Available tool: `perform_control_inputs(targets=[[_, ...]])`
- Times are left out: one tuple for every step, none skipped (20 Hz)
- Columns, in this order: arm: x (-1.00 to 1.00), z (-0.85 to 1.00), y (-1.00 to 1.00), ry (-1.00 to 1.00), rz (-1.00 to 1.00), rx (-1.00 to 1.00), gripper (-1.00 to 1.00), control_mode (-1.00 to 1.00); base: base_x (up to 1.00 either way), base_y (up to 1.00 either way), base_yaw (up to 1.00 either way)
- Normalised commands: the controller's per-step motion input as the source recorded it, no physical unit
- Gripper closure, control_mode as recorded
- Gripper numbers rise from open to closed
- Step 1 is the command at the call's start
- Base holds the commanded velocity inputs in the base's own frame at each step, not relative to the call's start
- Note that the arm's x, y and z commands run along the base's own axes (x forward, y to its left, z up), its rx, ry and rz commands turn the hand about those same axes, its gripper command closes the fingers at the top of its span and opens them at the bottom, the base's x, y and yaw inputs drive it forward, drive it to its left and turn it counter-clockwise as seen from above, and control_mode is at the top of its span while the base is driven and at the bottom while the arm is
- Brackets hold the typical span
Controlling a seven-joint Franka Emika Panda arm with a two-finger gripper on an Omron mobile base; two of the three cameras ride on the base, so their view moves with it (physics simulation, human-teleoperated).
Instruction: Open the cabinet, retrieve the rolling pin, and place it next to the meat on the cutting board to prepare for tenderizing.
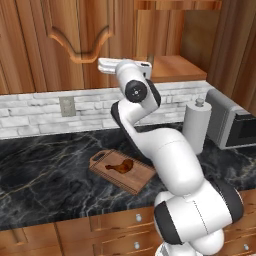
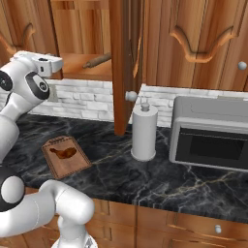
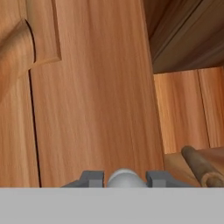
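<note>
Step in hand: opening the cabinet [image 3: 92, 100]. The gripper [image 3: 124, 179] is clamped on the small round silver knob [image 3: 124, 178] of the left door, which is shut; the right door [image 2: 123, 63] already stands open. Next move prob. needs a steady outward pull w/o slipping off. Rolling pin [image 3: 202, 167] lies further in on the shelf, just right of the gripper; meat [image 1: 120, 166] sits mid cutting board [image 1: 142, 180] on the worktop.

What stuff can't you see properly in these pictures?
- rolling pin: the hand view's right edge cuts it off; in the right base view the open door hides its end.
- gripper: its own grey body hides part of its fingers, which flank a silver knob.
- cutting board: the arm covers one corner in the left base view.
</note>
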Motion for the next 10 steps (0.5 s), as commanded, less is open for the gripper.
perform_control_inputs(targets=[[0.0, -0.07, 0.0, 0.0, 0.0, 0.0, 1.0, -1.0, 0.0, 0.0, 0.0], [0.0, 0.0, 0.0, 0.0, 0.0, 0.0, 1.0, -1.0, 0.0, 0.0, 0.0], [0.0, 0.0, 0.0, 0.0, 0.0, 0.0, 1.0, -1.0, 0.0, 0.0, 0.0], [0.0, 0.0, 0.0, 0.0, 0.0, 0.0, 1.0, -1.0, 0.0, 0.0, 0.0], [0.0, 0.0, 0.0, 0.0, 0.0, 0.0, 1.0, -1.0, 0.0, 0.0, 0.0], [0.0, 0.0, 0.0, 0.0, 0.0, 0.0, 1.0, -1.0, 0.0, 0.0, 0.0], [0.0, 0.0, 0.0, 0.0, 0.0, 0.0, 1.0, -1.0, 0.0, 0.0, 0.0], [0.0, 0.0, 0.0, 0.0, 0.0, 0.0, 1.0, -1.0, 0.0, 0.0, 0.0], [0.02, 0.0, 0.01, 0.0, 0.0, 0.0, 1.0, -1.0, 0.0, 0.0, 0.0], [0.04, 0.0, 0.09, 0.02, 0.0, -0.01, 1.0, -1.0, 0.0, 0.0, 0.0]])
